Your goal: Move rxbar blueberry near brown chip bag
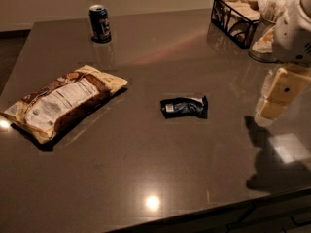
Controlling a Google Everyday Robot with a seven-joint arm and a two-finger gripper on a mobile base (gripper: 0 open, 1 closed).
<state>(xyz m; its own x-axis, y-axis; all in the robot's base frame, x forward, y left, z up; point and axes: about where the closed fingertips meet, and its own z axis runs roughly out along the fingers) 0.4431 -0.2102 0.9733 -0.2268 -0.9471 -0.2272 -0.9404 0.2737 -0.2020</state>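
The rxbar blueberry, a small flat dark navy wrapper with a white label patch, lies flat near the middle of the dark table. The brown chip bag, large, crinkly, cream and brown with a white nutrition panel, lies at the left, well apart from the bar. My gripper, cream coloured below a white arm, hangs above the table's right side, to the right of the bar and not touching it. It holds nothing that I can see.
A blue drink can stands upright at the back left. A black wire caddy and a holder with napkins stand at the back right, just behind my arm. The table's front edge runs along the bottom.
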